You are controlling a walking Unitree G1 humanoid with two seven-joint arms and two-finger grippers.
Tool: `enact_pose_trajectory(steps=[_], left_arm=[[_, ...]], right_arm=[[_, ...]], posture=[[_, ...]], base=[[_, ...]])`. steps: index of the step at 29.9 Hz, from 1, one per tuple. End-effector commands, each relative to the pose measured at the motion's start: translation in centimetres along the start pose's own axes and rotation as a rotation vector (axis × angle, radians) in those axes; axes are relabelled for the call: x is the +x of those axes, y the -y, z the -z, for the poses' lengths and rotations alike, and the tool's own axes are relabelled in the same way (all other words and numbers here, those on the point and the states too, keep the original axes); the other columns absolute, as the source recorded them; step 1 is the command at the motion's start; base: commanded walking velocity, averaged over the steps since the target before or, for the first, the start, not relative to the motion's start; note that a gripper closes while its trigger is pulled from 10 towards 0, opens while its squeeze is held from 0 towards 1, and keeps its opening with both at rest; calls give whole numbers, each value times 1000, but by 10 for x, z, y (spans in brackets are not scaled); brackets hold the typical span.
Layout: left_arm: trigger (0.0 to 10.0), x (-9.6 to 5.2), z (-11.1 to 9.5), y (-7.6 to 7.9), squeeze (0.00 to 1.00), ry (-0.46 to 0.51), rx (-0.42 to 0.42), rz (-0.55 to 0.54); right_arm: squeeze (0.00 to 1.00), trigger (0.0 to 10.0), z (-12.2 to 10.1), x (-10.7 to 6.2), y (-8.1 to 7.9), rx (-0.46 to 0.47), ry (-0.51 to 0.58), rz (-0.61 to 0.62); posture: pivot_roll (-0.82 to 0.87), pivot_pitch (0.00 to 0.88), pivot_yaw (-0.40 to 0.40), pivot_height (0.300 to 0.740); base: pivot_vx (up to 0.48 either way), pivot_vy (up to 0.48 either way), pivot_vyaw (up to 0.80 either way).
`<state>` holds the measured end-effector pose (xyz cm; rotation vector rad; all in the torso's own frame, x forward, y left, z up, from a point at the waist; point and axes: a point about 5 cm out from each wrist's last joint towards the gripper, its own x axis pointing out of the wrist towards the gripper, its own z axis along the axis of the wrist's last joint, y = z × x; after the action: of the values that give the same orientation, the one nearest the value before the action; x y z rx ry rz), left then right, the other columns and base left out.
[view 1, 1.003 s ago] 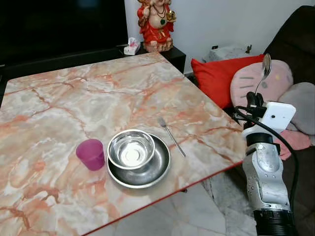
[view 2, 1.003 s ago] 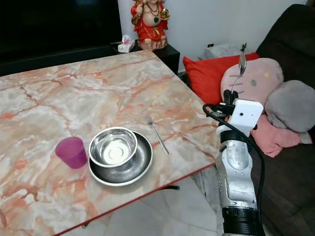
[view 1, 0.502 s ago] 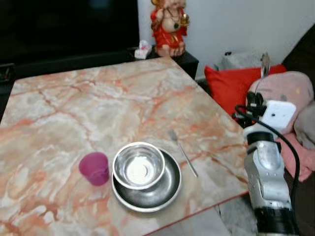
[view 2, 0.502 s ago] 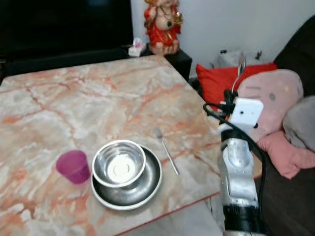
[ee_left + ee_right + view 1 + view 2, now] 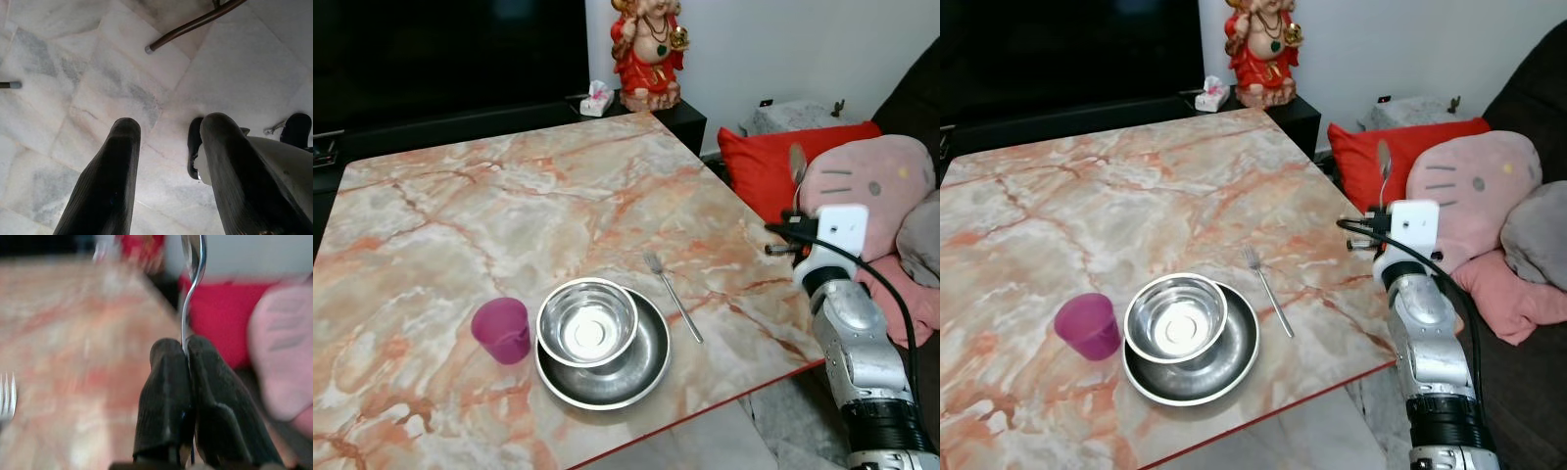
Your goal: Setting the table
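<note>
On the marble table (image 5: 509, 215) a steel bowl (image 5: 587, 321) sits in a steel plate (image 5: 651, 360). A purple cup (image 5: 501, 331) stands just left of the plate, and a fork (image 5: 673, 297) lies just right of it. My right gripper (image 5: 186, 345) is shut on the handle of a spoon (image 5: 193, 249). It holds the spoon (image 5: 797, 166) upright beside the table's right edge, level with the fork. My left gripper (image 5: 168, 125) hangs open over the floor, with nothing between its fingers (image 5: 124, 134).
A red cushion (image 5: 759, 166), a pink cushion (image 5: 871, 181) and a grey cushion (image 5: 1533, 235) lie on the dark sofa to the right. A red statue (image 5: 649, 49) and a tissue box (image 5: 599, 98) stand on the dark unit behind the table. A chair leg (image 5: 195, 22) rests on the pale tiled floor.
The camera view has shifted. My right arm has brought the spoon lower and closer to the table's right edge. The dishes have not moved.
</note>
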<state>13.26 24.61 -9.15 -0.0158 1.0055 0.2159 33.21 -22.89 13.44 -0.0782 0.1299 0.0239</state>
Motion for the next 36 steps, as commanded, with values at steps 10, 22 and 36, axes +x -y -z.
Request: enact_pose_trajectory(steps=[10, 22, 36], left_arm=[[10000, 0, 2, 2, 0, -25, -4, 5], [10000, 0, 12, 45, 0, -40, -5, 52], [10000, -5, 18, -4, 0, -34, -21, 7]], right_arm=[[0, 10000, 7, 15, -2, 156, -116, -253], [0, 10000, 13, 25, -25, 280, -150, -494], [0, 10000, 36, 24, -29, 238, -242, -538]], posture=[[35, 6, 3, 740], [49, 16, -1, 740], [66, 20, -9, 740]], base=[[0, 0, 0], [0, 0, 0], [0, 0, 0]])
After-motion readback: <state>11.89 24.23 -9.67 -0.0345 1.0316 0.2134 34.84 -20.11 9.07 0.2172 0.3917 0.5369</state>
